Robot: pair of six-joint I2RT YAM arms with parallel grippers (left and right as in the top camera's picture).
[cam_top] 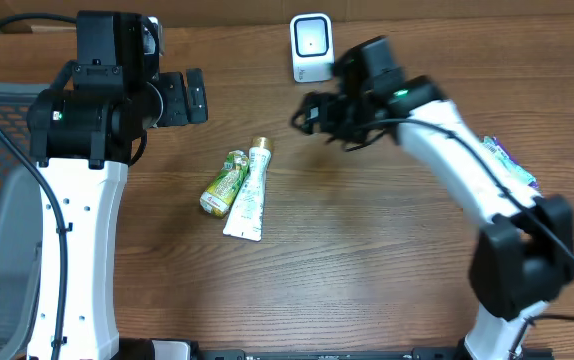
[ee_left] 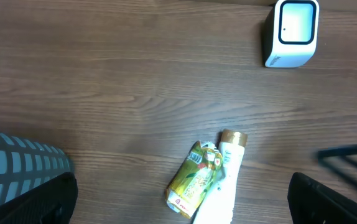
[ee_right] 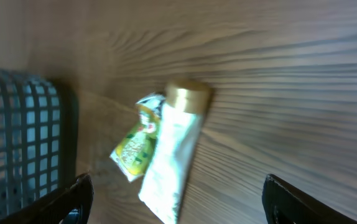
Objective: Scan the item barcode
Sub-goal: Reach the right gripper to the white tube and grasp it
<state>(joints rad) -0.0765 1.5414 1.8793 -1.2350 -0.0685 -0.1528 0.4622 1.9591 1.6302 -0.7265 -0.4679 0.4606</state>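
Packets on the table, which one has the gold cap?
The long white tube has the gold cap. The green pouch lying right against its side is shorter and shows no gold cap.

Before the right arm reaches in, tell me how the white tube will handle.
The white tube lies flat and tapered, so probably soft, unlikely to roll. It touches the green pouch, so a push would likely shift both.

White tube [cam_top: 246, 200] touching green pouch [cam_top: 223, 184], scanner [cam_top: 311, 47] well apart
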